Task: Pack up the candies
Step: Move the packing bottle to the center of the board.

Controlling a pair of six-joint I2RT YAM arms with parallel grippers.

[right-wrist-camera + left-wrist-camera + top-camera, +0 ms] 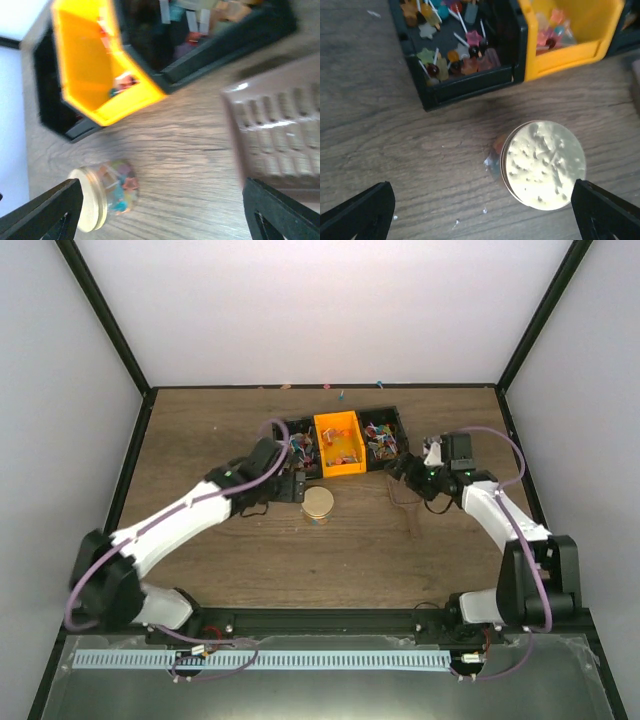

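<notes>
The candies are tiny lollipops in mixed colours. They lie in the left black bin (455, 55), the yellow bin (338, 443) and the right black bin (383, 437). More candies (120, 190) fill a small clear jar (318, 504) with a round tan lid (543, 164), standing in front of the bins. My left gripper (293, 486) is open and empty, just left of the jar. The lidded jar stands near its right finger (605, 212). My right gripper (400, 473) is open and empty, to the right of the jar, in front of the right black bin.
A clear ribbed spatula lies flat on the wood by the right gripper. A few stray candies (342, 394) lie at the table's back edge. The three bins stand side by side at the back centre. The right wrist view is blurred.
</notes>
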